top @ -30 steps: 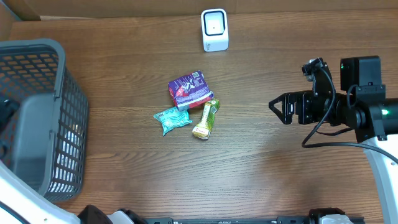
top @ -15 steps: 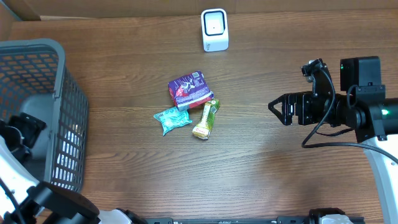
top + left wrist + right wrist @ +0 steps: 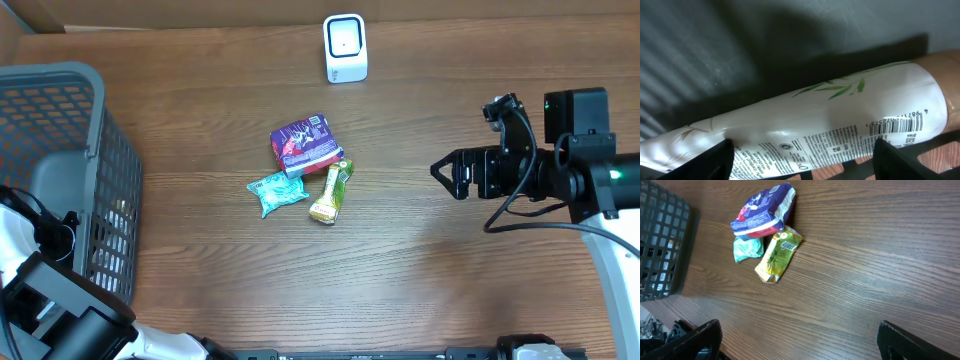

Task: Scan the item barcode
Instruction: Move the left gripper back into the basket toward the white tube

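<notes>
Wood-grain table [image 3: 420, 250] lies under both my arms. My left gripper [image 3: 802, 150] hangs inside the grey basket [image 3: 60, 100], jaws wide and gripping nothing, over a white tube [image 3: 830, 115] on the basket floor, its barcode [image 3: 890, 125] facing up. My right gripper [image 3: 440, 172], well right of the basket, gapes empty; snack packets [image 3: 305, 143] lie between.

Basket [image 3: 108, 200] at your table's left edge, tube [image 3: 805, 130] lying in it. Scanner [image 3: 345, 47] at back centre. Mid-table cluster: pouch [image 3: 306, 143] behind, sachet [image 3: 331, 192] touching its front-right, small packet [image 3: 278, 190] front-left.
</notes>
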`<state>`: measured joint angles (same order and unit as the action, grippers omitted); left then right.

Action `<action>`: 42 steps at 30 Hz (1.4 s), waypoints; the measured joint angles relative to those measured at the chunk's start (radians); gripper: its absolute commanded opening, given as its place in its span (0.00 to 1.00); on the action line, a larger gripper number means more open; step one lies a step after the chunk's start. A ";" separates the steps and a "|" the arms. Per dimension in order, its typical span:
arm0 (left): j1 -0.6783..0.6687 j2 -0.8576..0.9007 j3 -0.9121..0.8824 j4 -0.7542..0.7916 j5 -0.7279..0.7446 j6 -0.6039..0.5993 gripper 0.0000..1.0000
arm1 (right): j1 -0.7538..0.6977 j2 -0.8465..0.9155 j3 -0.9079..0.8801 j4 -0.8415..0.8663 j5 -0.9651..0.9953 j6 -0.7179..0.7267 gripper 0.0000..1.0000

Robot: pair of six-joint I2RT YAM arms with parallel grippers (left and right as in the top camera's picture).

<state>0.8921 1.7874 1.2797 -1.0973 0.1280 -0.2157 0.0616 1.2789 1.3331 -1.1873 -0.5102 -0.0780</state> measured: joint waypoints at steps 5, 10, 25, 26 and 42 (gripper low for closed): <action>0.000 0.019 0.004 0.027 0.003 0.022 0.80 | 0.000 0.016 0.000 -0.002 -0.005 0.000 0.99; 0.000 0.037 0.014 0.068 -0.012 0.036 0.78 | 0.000 0.024 0.000 -0.002 -0.006 0.000 0.99; -0.023 0.092 0.120 0.087 -0.017 0.125 0.75 | 0.000 0.024 0.000 -0.002 -0.007 0.000 0.99; -0.034 0.098 0.140 0.063 0.009 0.164 0.75 | 0.000 0.024 0.000 -0.002 -0.007 0.000 0.99; -0.121 0.106 0.305 -0.269 -0.027 0.395 0.76 | 0.000 0.024 0.000 0.029 -0.007 0.000 1.00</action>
<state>0.7715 1.8931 1.5845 -1.3659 0.1005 0.1791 0.0616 1.3029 1.3331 -1.1584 -0.5171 -0.0784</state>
